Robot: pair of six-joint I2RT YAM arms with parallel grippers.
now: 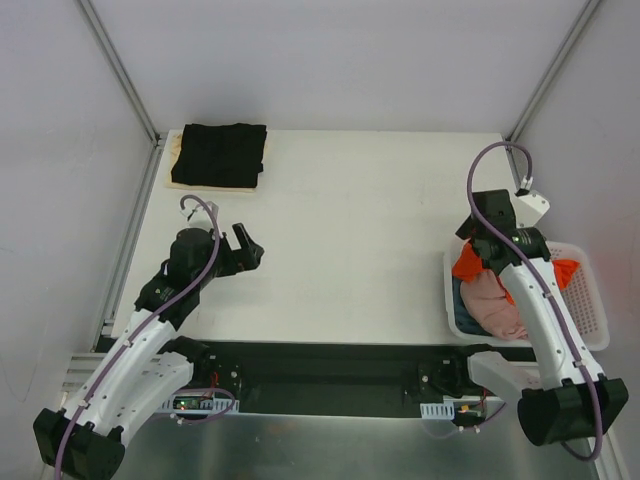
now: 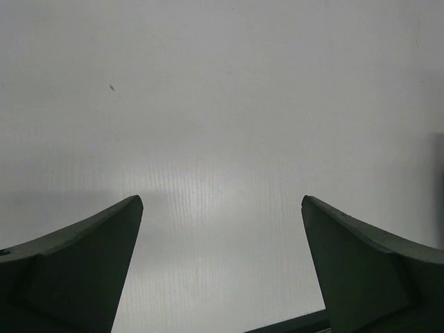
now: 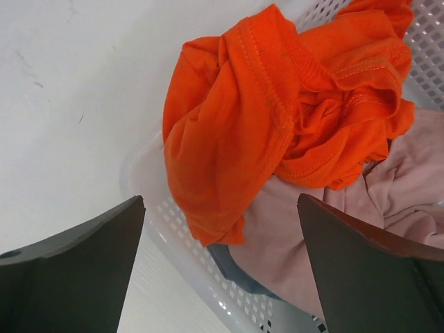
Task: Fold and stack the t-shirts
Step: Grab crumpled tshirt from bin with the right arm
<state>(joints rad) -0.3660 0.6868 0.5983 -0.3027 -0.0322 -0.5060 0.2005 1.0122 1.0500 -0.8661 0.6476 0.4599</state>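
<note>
A crumpled orange-red t-shirt (image 3: 277, 104) lies on top of a pink one (image 3: 388, 187) and a dark blue one (image 3: 239, 267) in the white lattice basket (image 3: 180, 236). My right gripper (image 3: 220, 205) hovers open above the basket's back-left rim, its fingers apart from the cloth. From above, the orange shirt (image 1: 468, 264) and pink shirt (image 1: 492, 305) show beside the right arm. A folded black t-shirt (image 1: 220, 154) rests on a cream one (image 1: 178, 160) at the back left. My left gripper (image 1: 247, 250) is open over bare table, holding nothing.
The white basket (image 1: 590, 300) stands at the table's right edge. Grey walls with metal corner posts enclose the table. A dark strip runs along the near edge between the two arm bases.
</note>
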